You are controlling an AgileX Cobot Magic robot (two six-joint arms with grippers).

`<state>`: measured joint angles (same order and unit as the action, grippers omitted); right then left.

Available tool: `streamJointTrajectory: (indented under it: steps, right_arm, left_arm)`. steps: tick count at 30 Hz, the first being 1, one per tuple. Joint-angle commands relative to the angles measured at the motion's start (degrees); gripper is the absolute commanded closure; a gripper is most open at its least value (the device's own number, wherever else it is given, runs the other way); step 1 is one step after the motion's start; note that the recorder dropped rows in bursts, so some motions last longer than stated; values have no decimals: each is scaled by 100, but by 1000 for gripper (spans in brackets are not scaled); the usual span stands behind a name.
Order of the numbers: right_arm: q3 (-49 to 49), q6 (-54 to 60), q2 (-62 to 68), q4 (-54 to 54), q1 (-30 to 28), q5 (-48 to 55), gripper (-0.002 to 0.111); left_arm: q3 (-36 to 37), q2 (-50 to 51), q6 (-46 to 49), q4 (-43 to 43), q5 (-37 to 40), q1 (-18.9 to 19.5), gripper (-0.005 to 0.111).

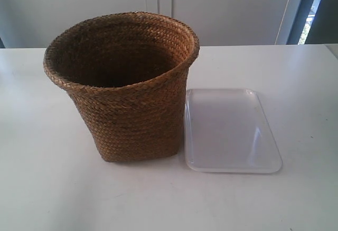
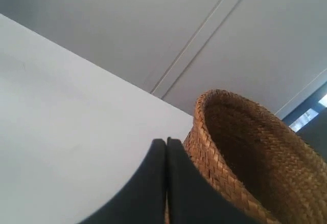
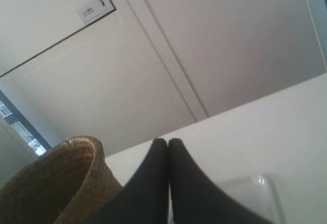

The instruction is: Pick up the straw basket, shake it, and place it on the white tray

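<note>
The brown straw basket (image 1: 127, 91) stands upright on the white table, its rim wide and its inside dark. The white tray (image 1: 228, 130) lies flat right beside it, toward the exterior view's right, with nothing on it. Neither arm shows in the exterior view. In the left wrist view my left gripper (image 2: 166, 141) is shut with nothing between its black fingers, close beside the basket's rim (image 2: 214, 157). My right gripper (image 3: 168, 142) is also shut and holds nothing; the basket (image 3: 76, 183) shows to one side of it and a corner of the tray (image 3: 250, 193) to the other.
The white table (image 1: 47, 189) stretches around both objects. Pale wall panels (image 1: 222, 4) stand behind its far edge, and a dark window frame (image 1: 311, 9) is at the back right.
</note>
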<state>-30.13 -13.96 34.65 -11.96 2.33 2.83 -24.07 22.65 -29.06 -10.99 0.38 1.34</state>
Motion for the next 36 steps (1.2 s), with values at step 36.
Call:
streamJointTrajectory:
  steps: [36]
  right_arm:
    - [-2950,1396,2647,20,-35,1358,108]
  left_arm:
    - [-2384,3112,1602,-47,537,20,107]
